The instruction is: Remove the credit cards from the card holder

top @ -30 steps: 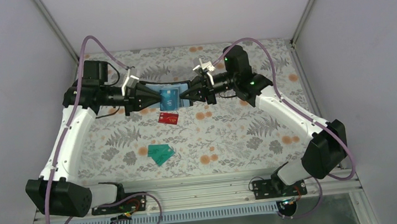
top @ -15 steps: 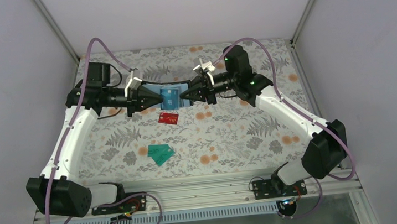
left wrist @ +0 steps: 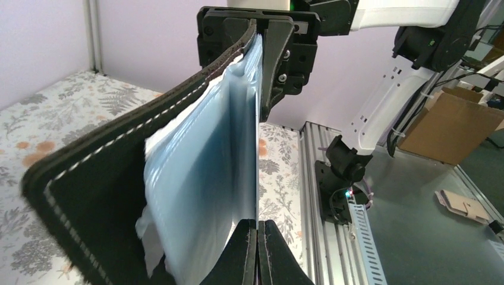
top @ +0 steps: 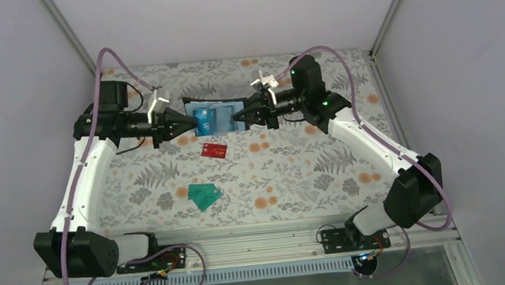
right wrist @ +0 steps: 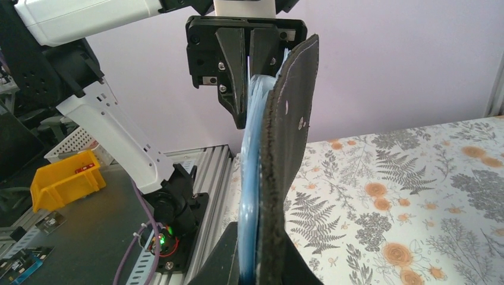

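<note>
One blue card (top: 206, 121) left inside: left gripper (top: 194, 124) pinches it, right gripper (top: 234, 118) clamps the card holder (top: 227, 113); next, pull straight apart

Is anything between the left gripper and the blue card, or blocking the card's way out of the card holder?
Nothing visible. The left gripper is shut on the edge of the blue card; the right gripper clamps the card holder at the opposite end, clear of the pull-out side.
</note>
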{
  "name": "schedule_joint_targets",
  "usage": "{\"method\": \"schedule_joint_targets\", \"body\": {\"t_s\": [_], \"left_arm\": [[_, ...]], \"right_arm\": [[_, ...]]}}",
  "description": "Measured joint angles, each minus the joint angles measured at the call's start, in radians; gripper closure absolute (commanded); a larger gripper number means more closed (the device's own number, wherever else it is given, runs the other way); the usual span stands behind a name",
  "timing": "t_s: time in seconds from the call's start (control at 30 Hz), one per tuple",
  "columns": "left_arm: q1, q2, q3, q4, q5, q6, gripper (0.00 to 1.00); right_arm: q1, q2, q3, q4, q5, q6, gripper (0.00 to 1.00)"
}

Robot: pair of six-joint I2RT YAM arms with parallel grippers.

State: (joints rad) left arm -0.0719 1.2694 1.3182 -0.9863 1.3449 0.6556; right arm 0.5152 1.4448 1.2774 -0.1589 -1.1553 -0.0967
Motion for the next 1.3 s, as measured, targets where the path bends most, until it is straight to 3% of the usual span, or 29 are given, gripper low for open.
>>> {"method": "schedule_joint_targets", "body": {"t_s": [0.3, 0.43, 0.6, 0.83, 1.17, 1.3], "left_arm": [[0.100, -0.004, 0.012, 0.039, -0.089, -0.055, 0.98], [0.122, 0.031, 0.079, -0.002, -0.257, -0.006, 0.98], [0.121, 0.103, 0.163, -0.105, -0.553, 0.167, 0.98], [0.093, 0.239, 0.132, -0.217, -0.940, 0.360, 0.98], [-0.059, 0.523, 0.084, -0.253, -1.305, 0.505, 0.97], [-0.106, 0.612, 0.117, -0.290, -1.371, 0.556, 0.98]], "right_arm": [[-0.095, -0.066, -0.058, 0.000, 0.028, 0.025, 0.96], [-0.158, -0.079, -0.073, 0.026, 0.038, 0.069, 0.96], [-0.187, -0.079, -0.073, 0.028, 0.051, 0.088, 0.96], [-0.208, -0.079, -0.073, 0.026, 0.071, 0.089, 0.96], [-0.219, -0.069, -0.073, 0.003, 0.089, 0.089, 0.96], [-0.222, -0.069, -0.073, 0.001, 0.093, 0.088, 0.96]]}}
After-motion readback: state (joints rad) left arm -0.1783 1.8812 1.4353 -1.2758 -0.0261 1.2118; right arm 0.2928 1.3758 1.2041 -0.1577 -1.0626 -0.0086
